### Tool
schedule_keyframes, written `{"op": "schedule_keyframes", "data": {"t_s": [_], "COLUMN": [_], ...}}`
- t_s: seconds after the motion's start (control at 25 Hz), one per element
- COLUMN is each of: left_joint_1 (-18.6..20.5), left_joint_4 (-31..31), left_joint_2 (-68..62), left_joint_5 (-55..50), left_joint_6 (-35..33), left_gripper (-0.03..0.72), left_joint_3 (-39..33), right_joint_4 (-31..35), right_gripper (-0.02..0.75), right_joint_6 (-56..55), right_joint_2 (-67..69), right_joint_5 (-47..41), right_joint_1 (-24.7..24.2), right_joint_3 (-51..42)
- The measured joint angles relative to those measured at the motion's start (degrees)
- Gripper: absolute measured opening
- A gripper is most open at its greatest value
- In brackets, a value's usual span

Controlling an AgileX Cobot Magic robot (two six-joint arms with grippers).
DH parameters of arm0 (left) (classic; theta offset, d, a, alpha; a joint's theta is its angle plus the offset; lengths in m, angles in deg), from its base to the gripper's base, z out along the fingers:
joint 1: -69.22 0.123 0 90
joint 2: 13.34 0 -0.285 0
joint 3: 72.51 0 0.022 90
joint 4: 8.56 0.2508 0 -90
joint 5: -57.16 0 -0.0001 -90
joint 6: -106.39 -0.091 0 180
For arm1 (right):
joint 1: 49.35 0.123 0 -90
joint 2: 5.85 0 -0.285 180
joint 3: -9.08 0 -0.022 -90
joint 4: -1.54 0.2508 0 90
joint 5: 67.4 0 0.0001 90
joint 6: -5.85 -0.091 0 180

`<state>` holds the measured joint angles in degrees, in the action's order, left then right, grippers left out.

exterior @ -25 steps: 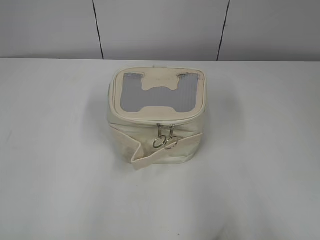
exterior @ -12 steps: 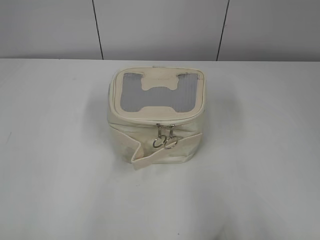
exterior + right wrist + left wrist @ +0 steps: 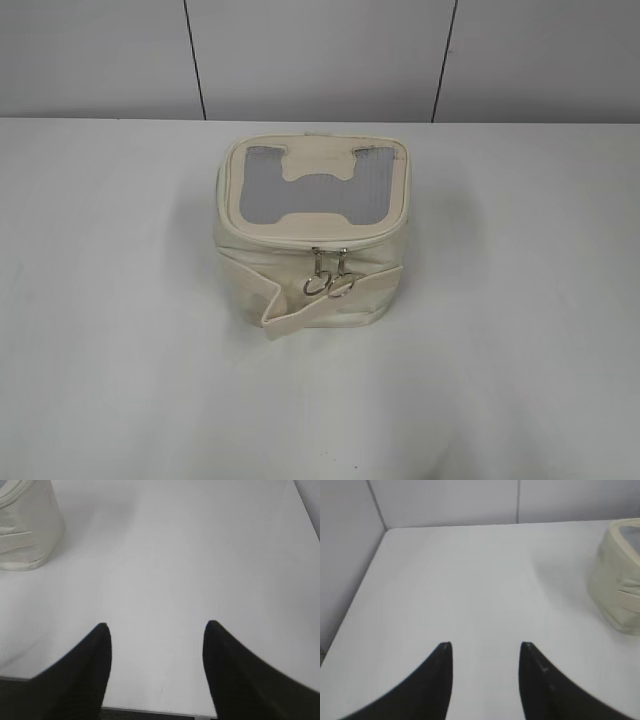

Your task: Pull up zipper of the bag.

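Note:
The bag (image 3: 300,290) is small, boxy and cream-white, with a grey H-shaped mesh panel in its cream top; it stands mid-table in the exterior view. The zipper (image 3: 330,270) runs round the lid rim; its two silver sliders with ring pulls hang side by side at the front. A strap band folds out at the bag's lower left. The bag's side shows at the right edge of the left wrist view (image 3: 617,580) and at the top left of the right wrist view (image 3: 25,530). My left gripper (image 3: 485,647) and right gripper (image 3: 157,627) are open, empty and well away from the bag. Neither arm shows in the exterior view.
The white table (image 3: 120,380) spreads around the bag. A grey panelled wall (image 3: 320,55) stands behind it. The table's left edge meets a wall in the left wrist view (image 3: 350,610). The table's near edge (image 3: 150,712) shows below the right gripper.

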<state>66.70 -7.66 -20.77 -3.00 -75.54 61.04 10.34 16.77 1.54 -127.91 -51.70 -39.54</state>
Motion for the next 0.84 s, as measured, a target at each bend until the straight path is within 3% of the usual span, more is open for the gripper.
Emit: {"op": "schedule_keyframes", "data": {"t_s": [0.12, 0.84], "left_joint_1": [1.84, 1.96], "left_joint_4": [0.00, 0.00], "left_joint_2": [0.00, 0.00], "left_joint_5": [0.00, 0.00], "left_joint_6": [0.00, 0.00], "left_gripper": [0.337, 0.337], "left_joint_3": [0.00, 0.00], "right_joint_4": [0.00, 0.07], "right_gripper": [0.451, 0.440], "right_joint_6": [0.00, 0.06], "right_joint_2": [0.00, 0.00], "right_joint_5": [0.06, 0.11], "right_joint_1": [-0.63, -0.72], "right_joint_3": [0.00, 0.00]}}
